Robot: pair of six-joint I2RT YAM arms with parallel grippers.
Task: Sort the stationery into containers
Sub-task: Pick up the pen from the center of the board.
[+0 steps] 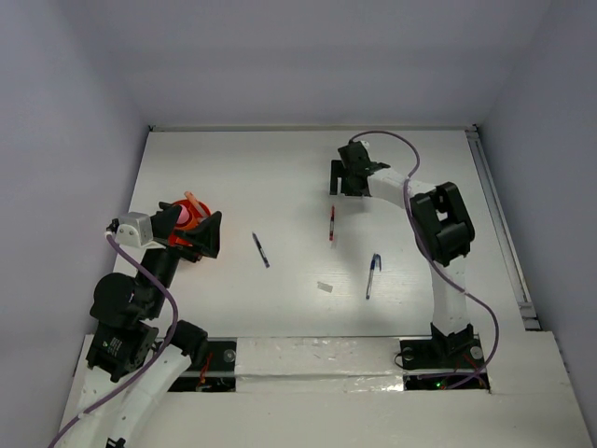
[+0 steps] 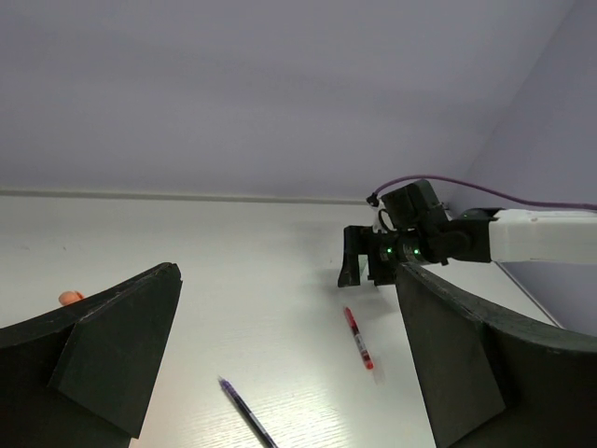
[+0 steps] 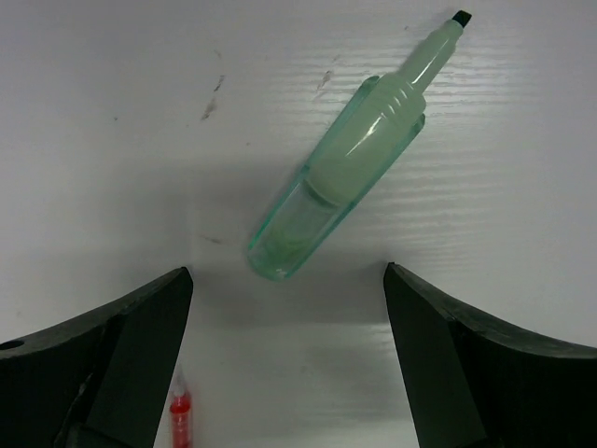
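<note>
Right gripper, jaws spread and empty, hangs over the green highlighter at upper centre of frame, likely light, rigid, slick plastic, best pinched across its mid-barrel

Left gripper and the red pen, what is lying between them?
A dark blue pen lies between the left gripper and red pen, in the top view.

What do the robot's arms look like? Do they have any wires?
The left arm and right arm are both white tubes joined by chunky black joints. A purple cable loops along each. The left gripper and right gripper each have two flat, black, wedge-shaped fingers. Tiny green lights glow on the right wrist.
</note>
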